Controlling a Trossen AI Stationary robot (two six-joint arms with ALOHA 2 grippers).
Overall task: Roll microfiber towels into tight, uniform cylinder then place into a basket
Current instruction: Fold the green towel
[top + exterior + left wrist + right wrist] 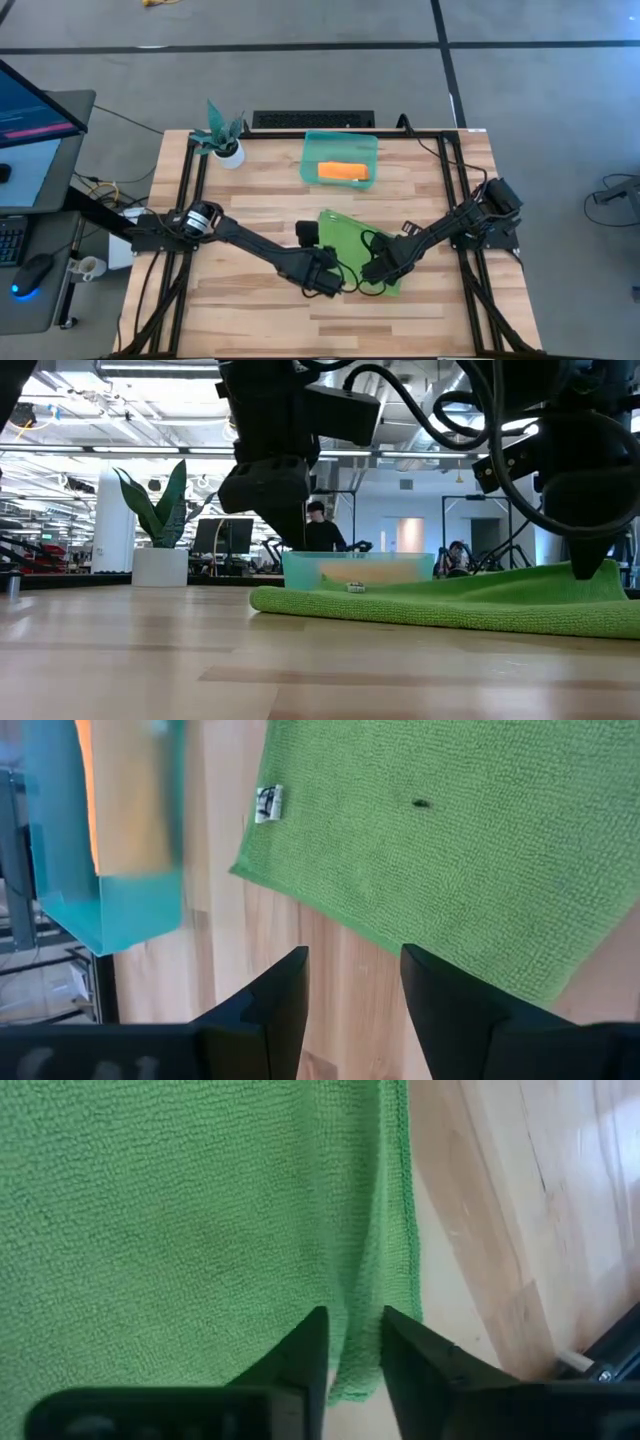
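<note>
A wooden table [250, 310] was seen from above, with two dark robot arms reaching in toward its middle. At the far edge sat a small teal basket [312, 141], and inside it lay an orange towel [343, 172], apparently rolled already. A potted plant [222, 137] stood just beside the basket, toward the left arm's side.

The larger green towel [345, 232] lay flat and spread open in the middle of the table, nearer than the basket and apart from it. It showed no roll, though one edge near the right arm looked slightly rucked.

The left gripper [322, 284] hovered by the towel's edge on its own side. In its wrist view its two fingers [282, 997] stood moderately apart over bare wood, just short of the towel's edge, holding nothing. A small white label [268, 803] showed at the towel's corner.

The right gripper [374, 270] hung over the towel's far corner on its own side. In its wrist view the fingers [309, 1348] had a narrow gap between them, directly above a raised fold of green cloth; whether they pinched that fold could not be told.

Judging from this, the task was about half done: one towel rested in the basket, while the green one remained to be rolled tight and placed beside it.
</note>
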